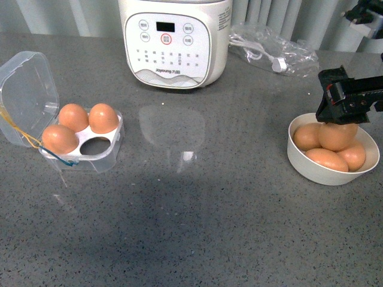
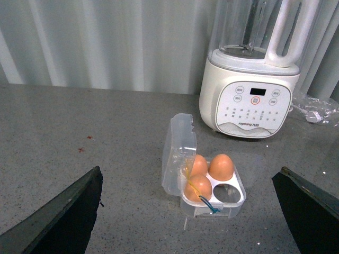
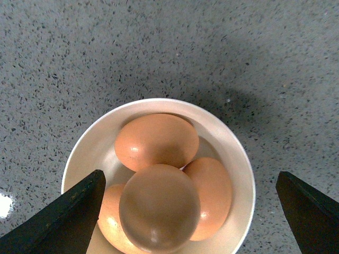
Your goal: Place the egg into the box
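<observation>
The right hand hung over the white bowl, its fingers spread wide and clamped on nothing. Directly beneath sat the egg, topmost of four in the bowl. This looked like the reach before the pick; the next move called for lowering and closing gently around that egg. Well apart across the bench, the box lay open, one slot free. The left hand was likewise spread, empty.
</observation>
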`<control>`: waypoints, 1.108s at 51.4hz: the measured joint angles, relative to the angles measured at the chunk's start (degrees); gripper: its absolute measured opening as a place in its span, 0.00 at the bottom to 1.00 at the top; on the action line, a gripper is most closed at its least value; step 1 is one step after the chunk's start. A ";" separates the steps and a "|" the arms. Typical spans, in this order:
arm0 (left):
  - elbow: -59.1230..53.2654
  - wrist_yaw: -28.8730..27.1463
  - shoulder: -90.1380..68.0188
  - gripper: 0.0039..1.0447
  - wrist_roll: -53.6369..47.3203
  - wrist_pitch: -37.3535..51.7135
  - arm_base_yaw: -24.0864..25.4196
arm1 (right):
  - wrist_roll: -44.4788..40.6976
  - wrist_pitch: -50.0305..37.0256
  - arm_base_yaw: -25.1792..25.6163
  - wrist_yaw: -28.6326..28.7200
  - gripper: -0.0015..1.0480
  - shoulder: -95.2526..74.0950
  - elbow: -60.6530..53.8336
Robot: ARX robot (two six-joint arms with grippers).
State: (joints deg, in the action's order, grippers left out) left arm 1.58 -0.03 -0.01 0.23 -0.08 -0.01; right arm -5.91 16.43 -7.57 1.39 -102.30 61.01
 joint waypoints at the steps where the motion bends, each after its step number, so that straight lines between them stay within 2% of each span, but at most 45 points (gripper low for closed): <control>1: 0.00 0.00 0.00 0.94 0.00 0.00 0.00 | 0.07 0.28 -0.04 0.00 0.93 -0.61 0.35; 14: 0.00 0.00 0.00 0.94 0.00 0.00 0.00 | 1.27 0.15 -0.59 0.20 0.92 -3.72 1.16; 25: 0.00 0.00 0.00 0.94 0.00 0.00 0.00 | 1.60 -0.57 -1.11 0.24 0.66 -3.69 1.01; 31: 0.00 0.00 0.00 0.94 0.00 0.00 0.00 | 1.88 -0.33 -1.40 0.63 0.45 -3.65 0.79; 33: 0.00 0.00 0.00 0.94 0.00 0.00 0.00 | 1.97 -0.15 -1.44 0.63 0.41 -3.43 0.74; 48: 0.00 0.00 0.00 0.94 0.00 0.00 0.00 | 1.05 0.44 -2.32 1.99 0.40 1.25 0.76; 57: 0.00 0.00 0.00 0.94 0.00 0.00 0.00 | -5.40 -0.68 -6.58 8.04 0.40 4.24 4.15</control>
State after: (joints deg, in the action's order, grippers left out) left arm 1.58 -0.03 -0.01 0.23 -0.08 -0.01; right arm -11.31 15.75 -14.15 9.43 -98.06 65.17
